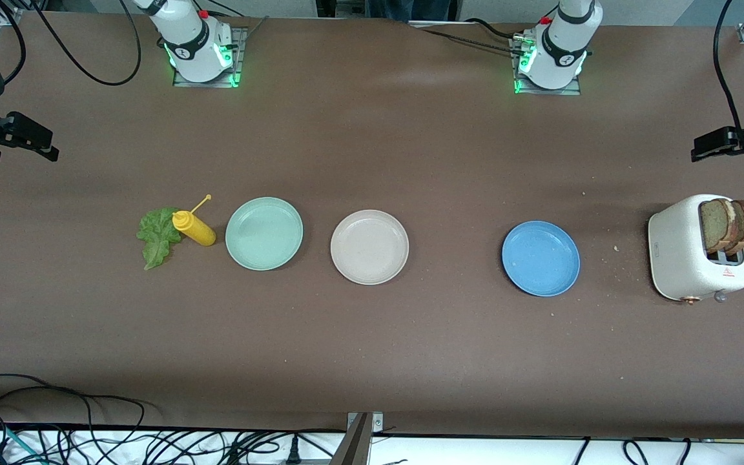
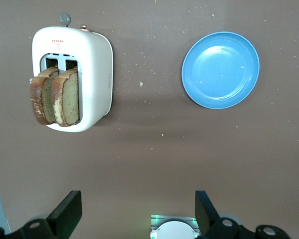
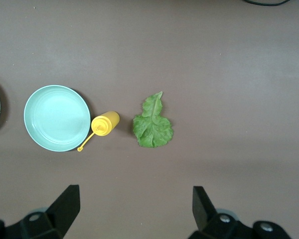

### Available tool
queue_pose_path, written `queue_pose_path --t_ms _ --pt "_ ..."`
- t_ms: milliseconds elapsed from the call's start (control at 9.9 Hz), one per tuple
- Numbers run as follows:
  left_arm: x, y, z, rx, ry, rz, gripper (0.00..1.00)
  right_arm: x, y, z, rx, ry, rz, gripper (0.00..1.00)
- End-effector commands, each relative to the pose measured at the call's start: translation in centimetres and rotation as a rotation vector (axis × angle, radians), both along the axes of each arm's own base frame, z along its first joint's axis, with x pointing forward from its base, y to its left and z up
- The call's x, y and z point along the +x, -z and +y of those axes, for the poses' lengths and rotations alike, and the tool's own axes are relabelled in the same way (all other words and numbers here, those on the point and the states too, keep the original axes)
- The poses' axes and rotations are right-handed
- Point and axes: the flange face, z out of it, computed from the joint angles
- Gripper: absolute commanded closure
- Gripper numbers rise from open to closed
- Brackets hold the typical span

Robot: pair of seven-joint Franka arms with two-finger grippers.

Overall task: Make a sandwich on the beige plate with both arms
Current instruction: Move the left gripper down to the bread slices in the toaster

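Both pairs of jaws are standing spread wide, gripping nothing. Under them is lying the matte brown table, speckled with crumbs. High over its left arm's end, the left gripper is hovering, pointing down at a slight tilt; below its parted fingers are sitting the glossy white rounded toaster, holding two square tan bread slices with dark crusts upright in its slots, and the round smooth blue plate, well apart from it. The right gripper is hanging straight down over the right arm's end, above the round mint green plate, the yellow plastic squeeze bottle just beside it, and the ruffled green lettuce leaf lying flat. Between the two grippers, the round plain beige plate is sitting bare, beside the mint one.
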Motion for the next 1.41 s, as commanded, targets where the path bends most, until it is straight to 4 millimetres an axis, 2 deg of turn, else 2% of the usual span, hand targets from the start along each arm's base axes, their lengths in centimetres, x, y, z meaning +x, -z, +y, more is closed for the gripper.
queue_pose_path --t_ms 0,202,404,707,1010,1111,1313 --pt "0.3 -0.2 0.4 0.029 0.022 -0.008 0.00 -0.2 -0.8 0.1 0.006 -0.005 -0.011 0.00" --pt "0.6 0.6 1.0 0.048 0.019 -0.002 0.00 -0.2 -0.8 0.0 0.009 -0.003 -0.011 0.00" --pt "1.4 2.0 2.7 0.040 0.032 0.002 0.00 -0.2 -0.8 0.0 0.009 -0.003 -0.011 0.00" --pt "2.8 5.2 8.0 0.013 0.089 -0.005 0.00 -0.2 -0.8 0.0 0.009 -0.003 -0.011 0.00" --pt "4.8 10.7 11.9 0.001 0.077 -0.012 0.00 -0.3 -0.7 0.0 0.009 -0.003 -0.009 0.00" --pt "4.6 12.2 13.5 0.002 0.058 -0.032 0.00 -0.2 -0.8 0.0 0.009 -0.003 -0.011 0.00" --pt "4.6 15.0 14.3 -0.001 0.051 -0.045 0.00 -0.3 -0.7 0.0 0.009 -0.003 -0.009 0.00"
